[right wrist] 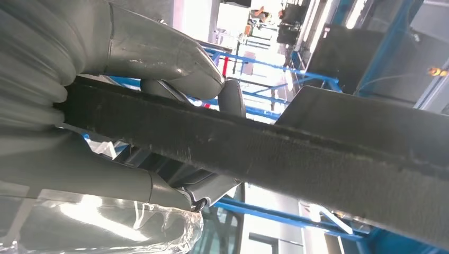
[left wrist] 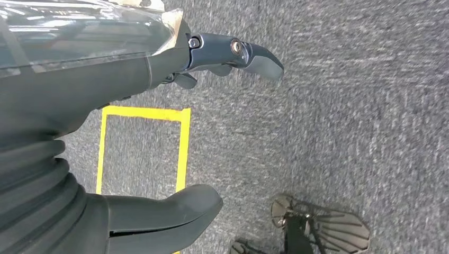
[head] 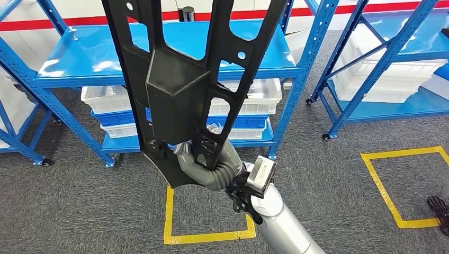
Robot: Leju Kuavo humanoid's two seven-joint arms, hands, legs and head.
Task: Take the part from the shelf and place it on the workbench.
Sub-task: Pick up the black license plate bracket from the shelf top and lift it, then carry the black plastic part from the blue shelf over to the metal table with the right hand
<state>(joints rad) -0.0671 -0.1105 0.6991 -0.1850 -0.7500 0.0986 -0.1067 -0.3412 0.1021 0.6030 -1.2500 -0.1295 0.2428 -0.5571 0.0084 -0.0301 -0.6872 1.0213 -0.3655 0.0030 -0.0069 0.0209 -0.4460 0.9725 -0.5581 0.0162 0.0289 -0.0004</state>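
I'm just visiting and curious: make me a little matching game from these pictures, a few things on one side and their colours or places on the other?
Things:
1. part
2. shelf
3. bins
4. floor squares

Descriptions:
A. yellow tape on grey carpet
B. white, under the blue shelf board
C. black, held in the right hand
D. blue metal

Pairs: 1-C, 2-D, 3-B, 4-A

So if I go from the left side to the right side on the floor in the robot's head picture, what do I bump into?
Small black shelf wheel → yellow tape square with the silver arm over its right corner → second yellow tape square → a black thing at the right edge, too cut off to tell what it is.
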